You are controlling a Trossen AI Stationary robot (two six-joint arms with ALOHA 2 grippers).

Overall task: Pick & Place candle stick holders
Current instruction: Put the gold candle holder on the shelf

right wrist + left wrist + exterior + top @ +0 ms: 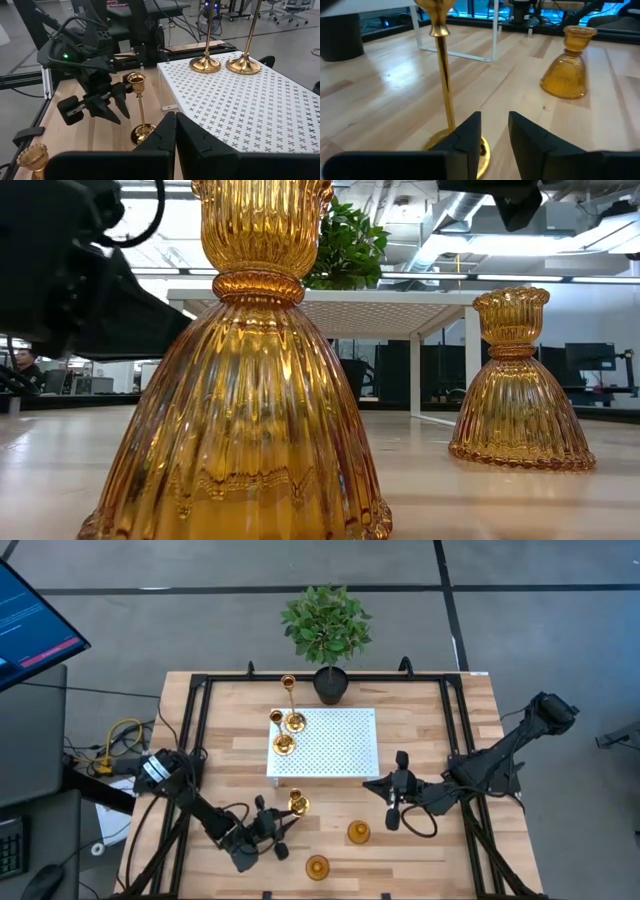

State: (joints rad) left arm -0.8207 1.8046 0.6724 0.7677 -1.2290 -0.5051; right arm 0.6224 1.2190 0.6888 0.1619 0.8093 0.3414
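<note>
- The left gripper [272, 830] sits low and left of centre in the high view; its jaws stand parted, with a clear gap between them, pinching nothing.
- Just beyond its fingertips [470, 131] a tall brass holder [297, 804] stands upright on the bare wood; its round base is just beside them, and I cannot tell if it touches.
- The right gripper [395, 790] waits right of centre, jaws pressed together, empty, well apart from the left one.
- Counted from above: five holders. Two tall ones [206, 60] stand on the white perforated platform [340, 745] near its upper-left corner, with the third tall one on the wood by the left gripper.
- Two squat amber ribbed holders [358, 832] [317, 866] stand on the wood at lower centre, apart from each other.
- Open wood lies between the grippers and along the platform's near edge; the table's [230, 755] black frame rails bound both sides.
- One potted plant [327, 635] stands at the far edge, upper centre.
</note>
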